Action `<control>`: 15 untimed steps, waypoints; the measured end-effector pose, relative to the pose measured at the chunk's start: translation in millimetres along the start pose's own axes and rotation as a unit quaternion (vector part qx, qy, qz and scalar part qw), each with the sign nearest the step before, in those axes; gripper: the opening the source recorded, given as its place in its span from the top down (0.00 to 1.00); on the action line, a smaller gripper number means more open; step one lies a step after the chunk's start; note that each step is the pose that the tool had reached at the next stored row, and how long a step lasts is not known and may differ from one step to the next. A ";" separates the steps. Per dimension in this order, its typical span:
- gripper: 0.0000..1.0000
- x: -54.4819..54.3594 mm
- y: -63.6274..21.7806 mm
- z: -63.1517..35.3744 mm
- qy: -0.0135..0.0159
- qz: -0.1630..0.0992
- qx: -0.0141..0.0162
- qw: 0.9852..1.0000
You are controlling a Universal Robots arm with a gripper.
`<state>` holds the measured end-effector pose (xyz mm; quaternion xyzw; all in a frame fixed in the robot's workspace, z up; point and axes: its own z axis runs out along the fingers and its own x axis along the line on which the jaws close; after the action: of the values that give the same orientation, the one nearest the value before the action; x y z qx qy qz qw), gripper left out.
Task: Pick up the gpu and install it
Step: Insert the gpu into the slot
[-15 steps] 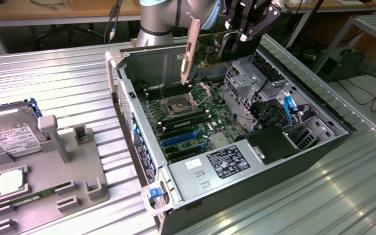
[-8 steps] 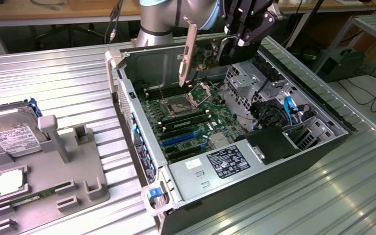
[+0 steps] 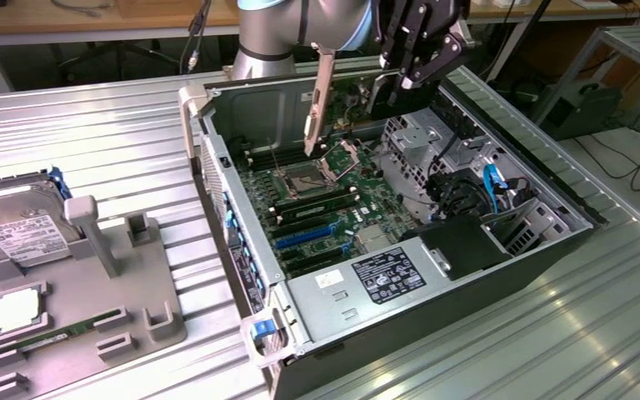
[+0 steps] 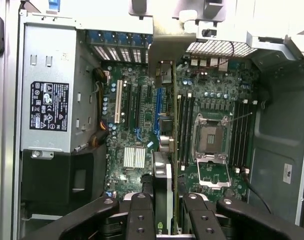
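Observation:
My gripper (image 3: 400,79) hangs over the far end of the open computer case (image 3: 226,208), shut on the gpu (image 3: 320,100). The card is held on edge, and its long silver bracket points down toward the motherboard (image 3: 320,208). In the wrist view the gpu (image 4: 164,165) is edge-on between my black fingers (image 4: 140,210), green board and black cooler visible, bracket end at the top of the view. It floats above the motherboard (image 4: 136,130), roughly in line with a blue expansion slot (image 4: 158,107), clear of it. The blue slots (image 3: 303,237) lie mid-board.
The power supply (image 3: 392,275) fills the case's near end and a drive cage (image 3: 420,146) stands at the exterior view's right. A grey fixture (image 3: 131,283) on the ribbed metal table holds a hard drive (image 3: 20,233), a processor (image 3: 17,310) and a memory stick (image 3: 59,333).

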<state>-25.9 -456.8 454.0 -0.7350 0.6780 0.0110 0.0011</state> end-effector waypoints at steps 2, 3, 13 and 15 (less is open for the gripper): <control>0.73 0.0 0.0 0.8 0.000 0.000 0.001 1.000; 0.73 0.0 0.0 1.3 0.000 0.000 0.002 1.000; 0.73 0.4 -0.2 10.5 0.001 0.000 0.018 1.000; 0.73 0.4 -0.1 12.0 0.001 0.002 0.018 1.000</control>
<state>-25.9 -456.9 442.1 -0.7333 0.6798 -0.0022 0.0132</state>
